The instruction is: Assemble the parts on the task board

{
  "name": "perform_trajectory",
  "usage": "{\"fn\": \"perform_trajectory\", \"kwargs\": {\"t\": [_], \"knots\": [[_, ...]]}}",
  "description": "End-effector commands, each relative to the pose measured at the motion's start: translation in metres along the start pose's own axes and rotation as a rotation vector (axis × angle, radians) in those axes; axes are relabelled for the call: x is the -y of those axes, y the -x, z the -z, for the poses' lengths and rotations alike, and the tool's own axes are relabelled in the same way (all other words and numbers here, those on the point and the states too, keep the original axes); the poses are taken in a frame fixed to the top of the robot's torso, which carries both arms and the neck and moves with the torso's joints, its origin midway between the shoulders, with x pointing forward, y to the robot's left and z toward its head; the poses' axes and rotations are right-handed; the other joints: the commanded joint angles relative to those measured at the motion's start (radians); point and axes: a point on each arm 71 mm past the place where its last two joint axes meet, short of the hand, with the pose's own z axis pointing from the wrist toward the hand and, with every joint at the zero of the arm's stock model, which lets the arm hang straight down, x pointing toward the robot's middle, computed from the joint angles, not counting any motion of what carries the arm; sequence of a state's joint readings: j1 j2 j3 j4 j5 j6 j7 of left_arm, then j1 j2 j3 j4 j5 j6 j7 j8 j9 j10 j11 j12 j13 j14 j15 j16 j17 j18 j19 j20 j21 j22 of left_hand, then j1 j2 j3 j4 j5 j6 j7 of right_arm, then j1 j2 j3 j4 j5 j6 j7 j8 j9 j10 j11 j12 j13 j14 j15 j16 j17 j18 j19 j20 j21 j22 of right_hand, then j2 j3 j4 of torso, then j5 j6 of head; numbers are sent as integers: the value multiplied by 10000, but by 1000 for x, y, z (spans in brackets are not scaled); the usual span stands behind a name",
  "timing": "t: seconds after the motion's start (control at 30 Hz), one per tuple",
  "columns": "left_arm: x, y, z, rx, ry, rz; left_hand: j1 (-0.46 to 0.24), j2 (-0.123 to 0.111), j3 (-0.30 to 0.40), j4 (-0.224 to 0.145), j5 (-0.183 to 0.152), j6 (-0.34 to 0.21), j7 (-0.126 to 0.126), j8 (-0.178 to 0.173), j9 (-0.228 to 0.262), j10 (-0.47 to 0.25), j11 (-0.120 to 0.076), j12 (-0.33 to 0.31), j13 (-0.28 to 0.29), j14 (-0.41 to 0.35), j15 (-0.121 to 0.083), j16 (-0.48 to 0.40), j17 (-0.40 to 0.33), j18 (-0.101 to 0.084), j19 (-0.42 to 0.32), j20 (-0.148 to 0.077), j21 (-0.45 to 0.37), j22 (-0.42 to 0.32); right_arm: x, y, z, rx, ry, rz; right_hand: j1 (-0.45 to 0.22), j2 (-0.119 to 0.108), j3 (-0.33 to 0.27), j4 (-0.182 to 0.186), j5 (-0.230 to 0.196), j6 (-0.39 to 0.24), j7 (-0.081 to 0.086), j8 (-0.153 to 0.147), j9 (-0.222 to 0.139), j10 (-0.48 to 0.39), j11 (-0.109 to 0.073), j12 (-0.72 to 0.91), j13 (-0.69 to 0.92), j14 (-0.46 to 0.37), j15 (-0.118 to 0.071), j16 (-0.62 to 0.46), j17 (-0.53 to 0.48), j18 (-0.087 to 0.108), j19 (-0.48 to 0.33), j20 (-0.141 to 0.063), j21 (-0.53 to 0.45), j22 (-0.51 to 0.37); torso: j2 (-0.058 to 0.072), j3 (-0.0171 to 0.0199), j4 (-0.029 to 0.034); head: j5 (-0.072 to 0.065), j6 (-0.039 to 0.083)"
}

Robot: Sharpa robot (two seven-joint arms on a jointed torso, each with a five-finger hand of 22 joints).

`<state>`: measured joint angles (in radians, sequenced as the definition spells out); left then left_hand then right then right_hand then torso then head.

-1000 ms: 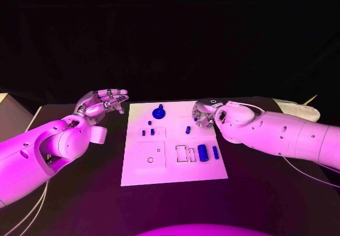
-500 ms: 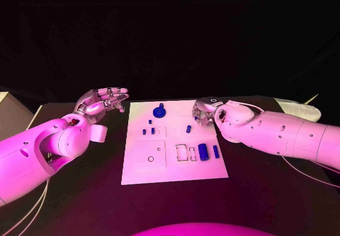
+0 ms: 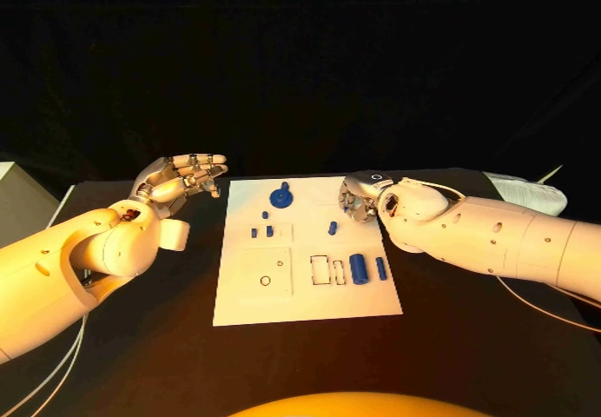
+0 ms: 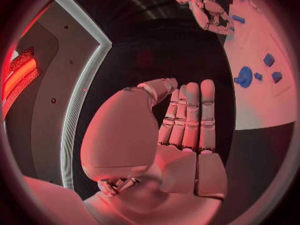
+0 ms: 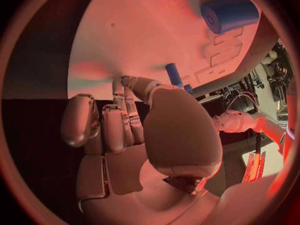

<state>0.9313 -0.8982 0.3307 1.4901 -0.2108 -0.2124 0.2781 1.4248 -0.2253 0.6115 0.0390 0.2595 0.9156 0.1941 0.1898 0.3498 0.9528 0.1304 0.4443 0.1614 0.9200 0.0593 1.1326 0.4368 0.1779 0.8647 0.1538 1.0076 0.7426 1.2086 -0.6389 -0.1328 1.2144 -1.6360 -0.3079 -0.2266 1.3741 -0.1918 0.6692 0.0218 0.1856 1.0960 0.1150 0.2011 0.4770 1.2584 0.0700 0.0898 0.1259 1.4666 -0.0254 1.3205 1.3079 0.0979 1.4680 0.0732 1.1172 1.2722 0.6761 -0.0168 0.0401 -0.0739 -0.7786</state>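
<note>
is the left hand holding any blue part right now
No, the left hand hovers beside the task board, fingers apart and holding nothing.

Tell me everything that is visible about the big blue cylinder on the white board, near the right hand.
The big blue cylinder is a short, thick, smooth piece, plastic by its look. It lies on its side on the task board, in the part nearer the robot, between a white outlined slot and a thinner blue pin. The right wrist view shows a small round hole in its flat end. Neither hand touches it; the right hand hovers farther away.
</note>
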Motion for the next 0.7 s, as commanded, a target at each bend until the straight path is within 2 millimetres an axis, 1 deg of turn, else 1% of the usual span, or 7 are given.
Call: {"fn": "perform_trajectory", "kwargs": {"t": [0.03, 0.17, 0.43, 0.7], "knots": [[1, -1, 0, -37, -47, 79, 41, 53, -51, -1, 6, 39, 9, 37, -17, -79, 15, 36, 5, -34, -4, -38, -17, 83, 4, -28, -65, -13, -4, 1, 0, 421, -23, 86, 33, 119, 15, -101, 24, 78, 2, 66, 10, 331, -234, 40, 31, 601, -99, 18, -37, -120, 151, -89, 89, 51, -6, -2, -7, -5, 9], [1, 0, 0, -5, -38, 62, 55, 53, -56, -12, 8, 39, 10, 38, -18, -88, 17, 35, 3, -33, -4, -43, -21, 84, 9, -30, -68, -17, -2, 3, 1, 657, -124, 79, 27, 113, 33, -128, 42, 94, -4, 81, 23, 363, -242, 38, 39, 599, -107, 12, -54, -125, 157, -99, 123, 78, -3, 1, -8, -17, 14], [0, 2, 0, 38, -17, 43, 63, 50, -63, -20, 9, 37, 12, 39, -20, -100, 20, 33, 1, -32, -3, -49, -25, 84, 14, -31, -72, -21, -1, 8, 6, 1343, -39, -105, 14, 94, 69, -177, 84, 113, -13, 101, 43, 399, -251, 25, 49, 597, -119, 7, -79, -141, 174, -113, 210, 142, -8, 7, -9, 19, 30], [-1, 5, 0, 138, 17, 9, 75, 41, -79, -34, 10, 34, 17, 40, -23, -131, 28, 24, -6, -33, 1, -62, -33, 83, 23, -31, -80, -30, -2, 17, 17, 2010, 285, -574, -10, 74, 83, -201, 100, 128, -15, 115, 55, 424, -256, 16, 55, 600, -124, 19, -79, -164, 199, -121, 333, 227, -8, 7, -18, 64, 49]]}}
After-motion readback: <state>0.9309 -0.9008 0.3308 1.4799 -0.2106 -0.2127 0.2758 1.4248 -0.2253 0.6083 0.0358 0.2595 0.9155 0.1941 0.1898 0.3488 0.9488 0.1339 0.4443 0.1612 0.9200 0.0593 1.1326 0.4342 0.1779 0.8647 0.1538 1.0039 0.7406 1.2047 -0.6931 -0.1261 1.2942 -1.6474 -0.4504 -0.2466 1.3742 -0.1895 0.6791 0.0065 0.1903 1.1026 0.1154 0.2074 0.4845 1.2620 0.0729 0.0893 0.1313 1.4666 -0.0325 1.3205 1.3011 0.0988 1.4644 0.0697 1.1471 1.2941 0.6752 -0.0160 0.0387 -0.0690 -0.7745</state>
